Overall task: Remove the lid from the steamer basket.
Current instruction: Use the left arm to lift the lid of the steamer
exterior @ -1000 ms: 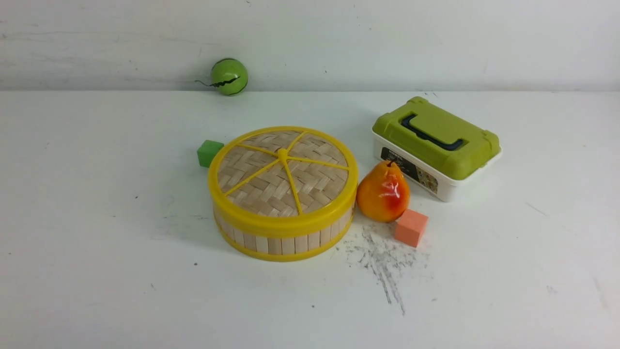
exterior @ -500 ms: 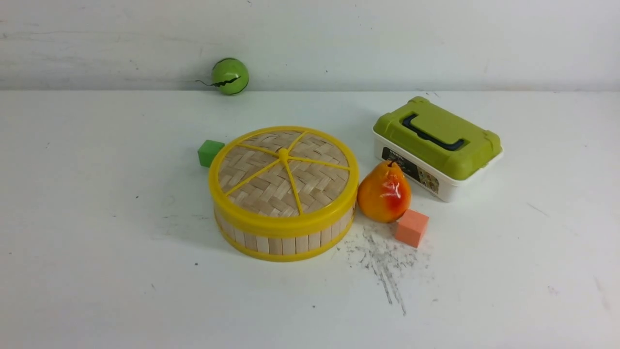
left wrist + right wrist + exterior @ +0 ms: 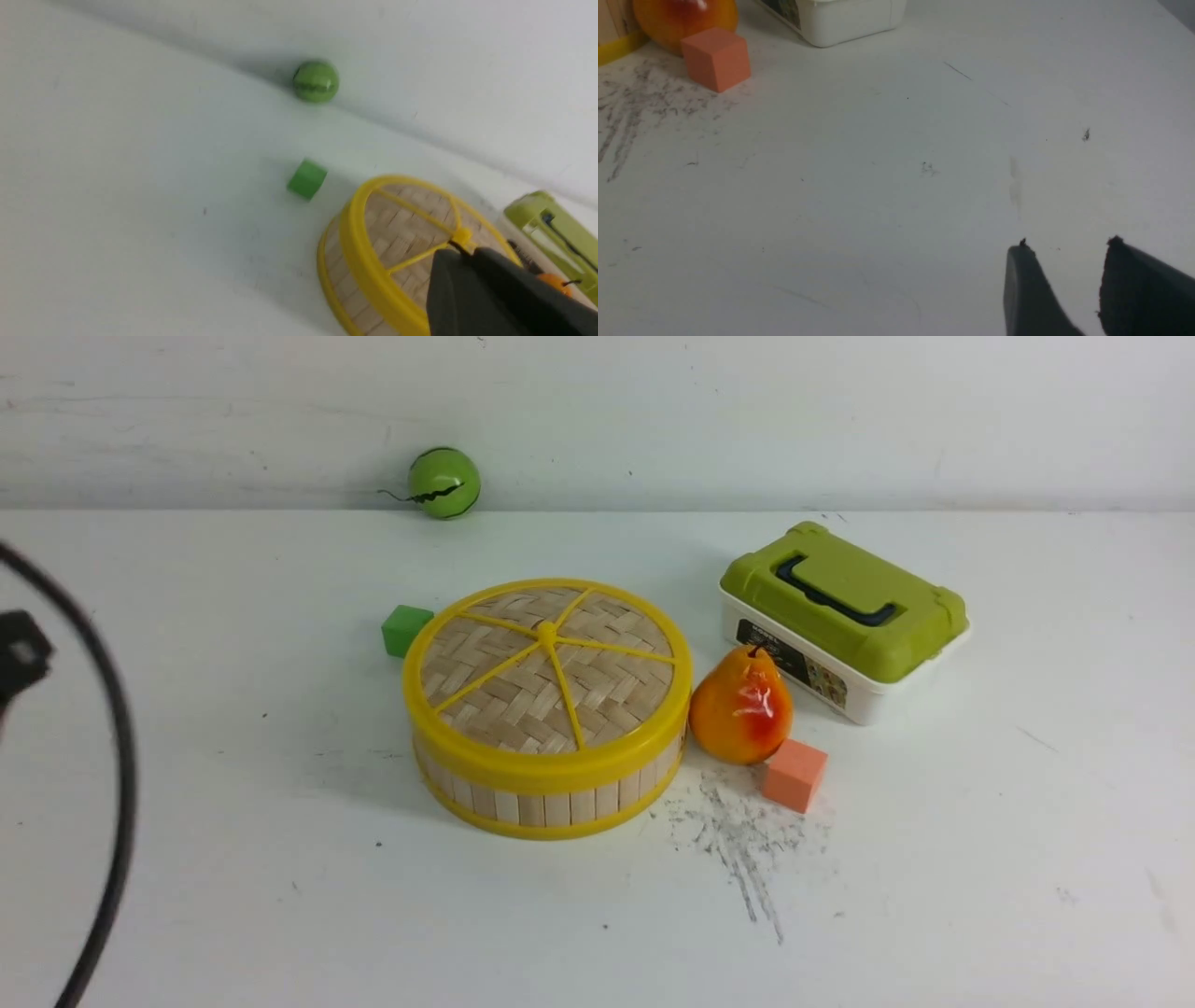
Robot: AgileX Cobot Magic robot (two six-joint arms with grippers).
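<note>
- Front view: the flat round woven-bamboo lid with yellow rim and spokes (image 3: 546,677) sits closed on the round bamboo-slat steamer basket (image 3: 551,803). An orange-yellow pear (image 3: 740,709) stands just right of the basket.
- Left wrist view: my left gripper (image 3: 462,254) faces the lid, apart from the basket, fingers together and holding nothing.
- Right wrist view: my right gripper (image 3: 1066,243) hangs over the white table (image 3: 878,186), well right of the basket, fingers apart.
</note>
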